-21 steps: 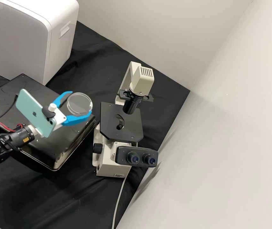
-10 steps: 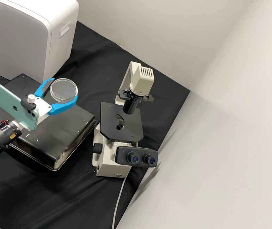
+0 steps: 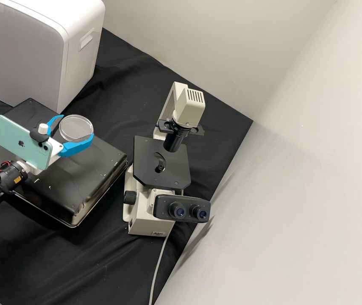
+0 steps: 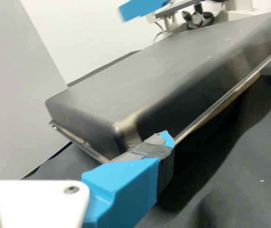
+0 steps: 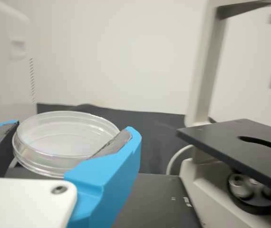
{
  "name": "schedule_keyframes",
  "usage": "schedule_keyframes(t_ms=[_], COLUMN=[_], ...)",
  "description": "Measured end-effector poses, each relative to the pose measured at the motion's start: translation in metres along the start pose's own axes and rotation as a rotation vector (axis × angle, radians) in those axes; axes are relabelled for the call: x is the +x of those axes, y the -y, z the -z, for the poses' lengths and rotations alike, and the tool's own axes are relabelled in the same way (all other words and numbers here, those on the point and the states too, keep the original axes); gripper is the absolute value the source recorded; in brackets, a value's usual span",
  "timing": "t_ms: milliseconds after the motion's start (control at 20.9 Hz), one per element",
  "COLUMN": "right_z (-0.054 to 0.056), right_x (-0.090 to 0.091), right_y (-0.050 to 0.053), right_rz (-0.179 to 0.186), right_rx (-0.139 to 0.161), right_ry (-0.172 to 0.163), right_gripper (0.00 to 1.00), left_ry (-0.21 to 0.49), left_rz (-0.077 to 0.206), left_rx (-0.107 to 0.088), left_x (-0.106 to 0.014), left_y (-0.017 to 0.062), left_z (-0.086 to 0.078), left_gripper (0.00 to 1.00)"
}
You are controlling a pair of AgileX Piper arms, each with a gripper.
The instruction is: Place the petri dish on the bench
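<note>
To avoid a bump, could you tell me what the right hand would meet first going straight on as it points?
Likely nothing near: the right hand, holding the petri dish, aims past the microscope at the back wall, though depth is unclear.

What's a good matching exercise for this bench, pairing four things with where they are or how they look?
Things:
1. petri dish
2. microscope stage
3. white appliance
4. flat black case

Descriptions:
A. boxy, at the far left of the bench
B. clear and round, held in the right gripper
C. black plate with a hole in it
D. glossy, lying on the bench beside the microscope

Pairs: 1-B, 2-C, 3-A, 4-D
</note>
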Motion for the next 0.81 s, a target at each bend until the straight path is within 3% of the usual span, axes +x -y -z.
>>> schedule_keyframes(t_ms=[144,431,718,766,814], right_z=[0.002,-0.006,-0.014,-0.014,-0.015], right_x=[0.006,0.003,0.0,0.0,-0.001], right_y=[0.008,0.015,0.026,0.027,0.027], right_rz=[0.019,0.032,0.08,0.082,0.086], right_rx=[-0.03,-0.033,-0.048,-0.049,-0.05], right_ry=[-0.005,0.045,0.081,0.083,0.085], right_gripper=[0.0,0.0,0.0,1.0,1.0], left_ry=[0.016,0.018,0.027,0.028,0.028], left_rz=[-0.004,-0.009,-0.007,-0.007,-0.007], left_rx=[0.001,-0.003,-0.004,-0.004,-0.004], left_x=[-0.001,-0.002,-0.003,-0.003,-0.003], left_y=[-0.0007,-0.0016,-0.0013,-0.0013,-0.0013], left_z=[-0.002,-0.003,-0.005,-0.005,-0.005], left_gripper=[1.0,1.0,1.0,1.0,1.0])
